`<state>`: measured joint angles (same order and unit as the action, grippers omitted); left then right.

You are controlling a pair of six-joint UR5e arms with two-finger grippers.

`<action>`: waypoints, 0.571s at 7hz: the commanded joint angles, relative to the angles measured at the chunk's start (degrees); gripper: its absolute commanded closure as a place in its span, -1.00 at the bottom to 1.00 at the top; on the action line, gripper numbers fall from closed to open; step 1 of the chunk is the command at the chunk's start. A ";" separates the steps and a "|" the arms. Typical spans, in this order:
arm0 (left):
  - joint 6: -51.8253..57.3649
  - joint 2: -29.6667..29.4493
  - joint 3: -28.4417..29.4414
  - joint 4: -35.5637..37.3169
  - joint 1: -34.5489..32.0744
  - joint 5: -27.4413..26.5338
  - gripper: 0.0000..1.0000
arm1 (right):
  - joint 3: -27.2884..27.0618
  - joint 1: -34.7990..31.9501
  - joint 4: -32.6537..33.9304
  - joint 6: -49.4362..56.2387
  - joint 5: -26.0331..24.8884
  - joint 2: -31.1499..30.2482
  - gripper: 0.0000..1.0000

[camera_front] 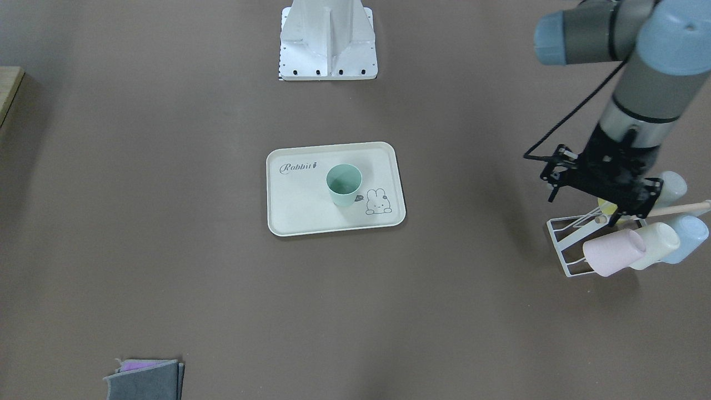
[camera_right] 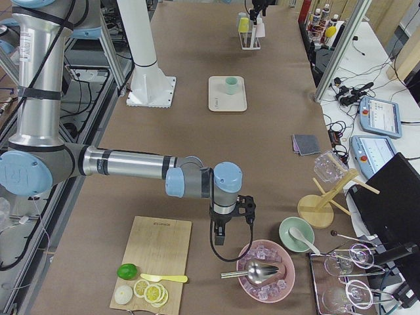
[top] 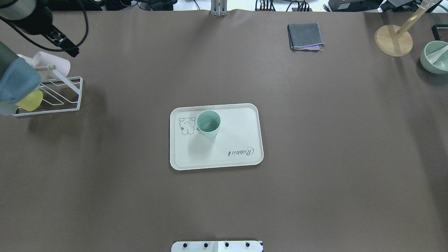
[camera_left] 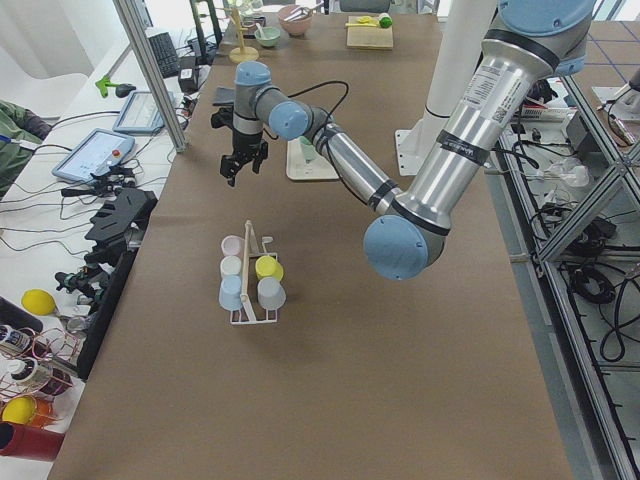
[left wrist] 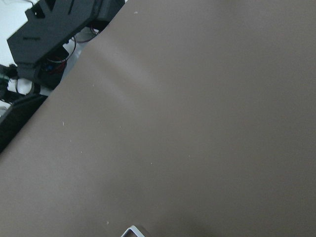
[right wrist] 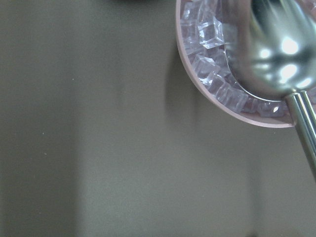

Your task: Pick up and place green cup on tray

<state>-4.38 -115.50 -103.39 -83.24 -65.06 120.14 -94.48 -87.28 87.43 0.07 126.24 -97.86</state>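
The green cup [camera_front: 344,185] stands upright on the cream tray [camera_front: 311,214] at the table's middle, next to the bunny drawing; both also show in the overhead view, the cup [top: 208,123] on the tray [top: 231,140]. My left gripper [camera_front: 602,190] hangs above the white cup rack [camera_front: 569,247], far from the tray, and looks open and empty; it also shows in the exterior left view [camera_left: 244,168]. My right gripper [camera_right: 223,233] shows only in the exterior right view, beside a pink ice bowl [camera_right: 266,266]; it is open.
The rack holds a pink cup [camera_front: 611,253], a cream cup [camera_front: 660,244], a light blue cup [camera_front: 687,238] and a yellow cup [top: 29,100]. A folded grey cloth [top: 305,36], a wooden stand [top: 393,40] and a green bowl [top: 435,57] lie on the far side.
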 commanded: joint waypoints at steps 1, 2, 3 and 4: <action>0.16 9.37 0.03 0.01 -10.83 12.17 -0.97 | 0.00 0.00 -0.07 0.02 -0.12 0.13 -1.00; 0.42 14.55 0.12 -0.51 -16.18 17.09 -0.97 | 0.00 0.00 -0.07 0.02 -0.03 0.22 -1.00; 4.25 19.21 0.21 -0.60 -20.50 17.66 -0.97 | -0.09 0.00 -0.07 0.02 -0.03 0.57 -1.00; 11.25 22.22 2.30 -0.52 -22.72 17.67 -0.97 | -0.27 0.00 -0.33 0.02 -0.12 0.57 -1.00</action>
<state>0.34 -97.78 -102.71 -83.74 -83.95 136.87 -94.60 -87.28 87.30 0.09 126.19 -97.42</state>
